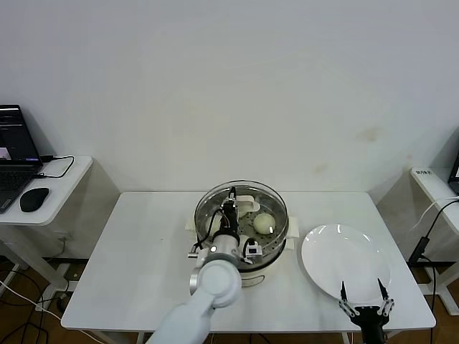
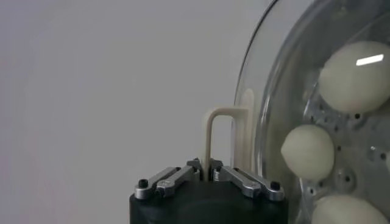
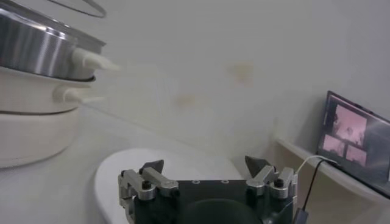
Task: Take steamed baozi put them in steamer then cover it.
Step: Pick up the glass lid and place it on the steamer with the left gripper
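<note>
Over the steamer [image 1: 267,251], at the middle of the white tabletop [image 1: 136,265], the left gripper [image 1: 229,209] is pinching the cream handle of the cover [image 1: 276,208], its fingers closed tight on that handle (the left wrist view is showing the loop clamped between them). The glass cover is sitting on or just above the steel basket; which of the two I cannot tell. Through the glass, steamed baozi [image 2: 308,152] are lying on the perforated floor, three showing in the wrist view.

The right gripper [image 1: 366,299] is idling with fingers spread open at the near edge of the empty white plate [image 1: 323,265], well apart from the steamer.

The likely trouble from here: if the gripper is letting go while the cover is off-centre or tilted, the rim could slide off the basket and clatter down. A sideways pull on release could also drag the cover with it.

A plain white wall is backing the scene; a side desk with a laptop [image 1: 16,154] and a mouse [image 1: 34,198] is standing at the robot's left.
</note>
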